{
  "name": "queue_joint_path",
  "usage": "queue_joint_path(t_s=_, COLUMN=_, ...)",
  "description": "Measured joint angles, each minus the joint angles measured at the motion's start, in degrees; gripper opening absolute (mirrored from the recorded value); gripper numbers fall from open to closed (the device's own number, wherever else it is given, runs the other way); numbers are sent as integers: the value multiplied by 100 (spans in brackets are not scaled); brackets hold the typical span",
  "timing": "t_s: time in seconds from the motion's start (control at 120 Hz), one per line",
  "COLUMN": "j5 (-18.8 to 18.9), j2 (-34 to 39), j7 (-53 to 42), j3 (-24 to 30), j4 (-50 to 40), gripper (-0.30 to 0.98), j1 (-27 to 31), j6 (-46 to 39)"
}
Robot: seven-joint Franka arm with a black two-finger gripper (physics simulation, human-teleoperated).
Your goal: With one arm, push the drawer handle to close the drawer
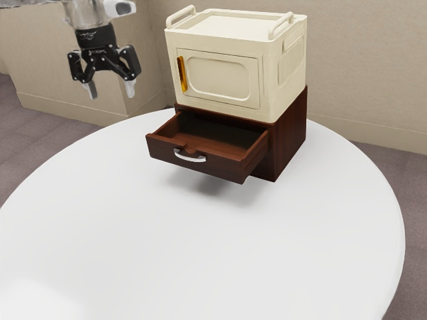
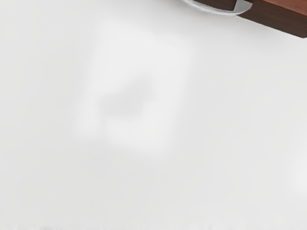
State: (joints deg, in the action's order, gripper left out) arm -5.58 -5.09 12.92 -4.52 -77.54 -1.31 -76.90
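My gripper (image 1: 112, 89) hangs in the air at the exterior view's upper left, fingers pointing down and wide apart, with nothing between them. The dark brown drawer (image 1: 224, 166) is pulled well out of its wooden cabinet (image 1: 288, 139), its inside bare. A curved silver handle (image 1: 189, 157) sits on the drawer's front, apart from the gripper. In the wrist view the silver handle (image 2: 221, 10) and part of the drawer front (image 2: 283, 18) lie at the edge of the picture.
A cream box (image 1: 220, 73) with a small door and an orange-yellow handle (image 1: 182, 74) stands on top of the cabinet. Both are on a round white table (image 1: 200, 253). Behind is a beige wall (image 1: 360, 67).
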Motion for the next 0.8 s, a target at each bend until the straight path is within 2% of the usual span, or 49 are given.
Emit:
queue_joint_path(t_s=0.092, j5=88, j2=236, j7=-98, j3=-59, j4=-569, gripper=69, j1=59, j6=-367)
queue_joint_path(t_s=0.133, j5=206, j2=916, j7=-138, j3=30, j4=-1392, gripper=69, j1=151, j6=-610)
queue_joint_path(t_s=0.192, j5=400, j2=2158, j7=-178, j3=99, j4=-2978, gripper=68, j1=122, j6=-966)
queue_joint_path(t_s=0.258, j5=539, j2=3413, j7=-204, j3=134, j4=-4609, gripper=62, j1=72, j6=-1347)
queue_joint_path(t_s=0.342, j5=634, j2=4044, j7=-230, j3=289, j4=-5675, gripper=47, j1=64, j6=-1903)
queue_joint_path(t_s=0.408, j5=668, j2=3892, j7=-205, j3=479, j4=-5925, gripper=35, j1=68, j6=-2381)
queue_joint_path(t_s=0.542, j5=630, j2=2851, j7=-137, j3=539, j4=-5754, gripper=18, j1=71, j6=-3185)
queue_joint_path(t_s=0.8, j5=577, j2=1420, j7=-2, j3=833, j4=-4750, gripper=5, j1=65, j6=-4117)
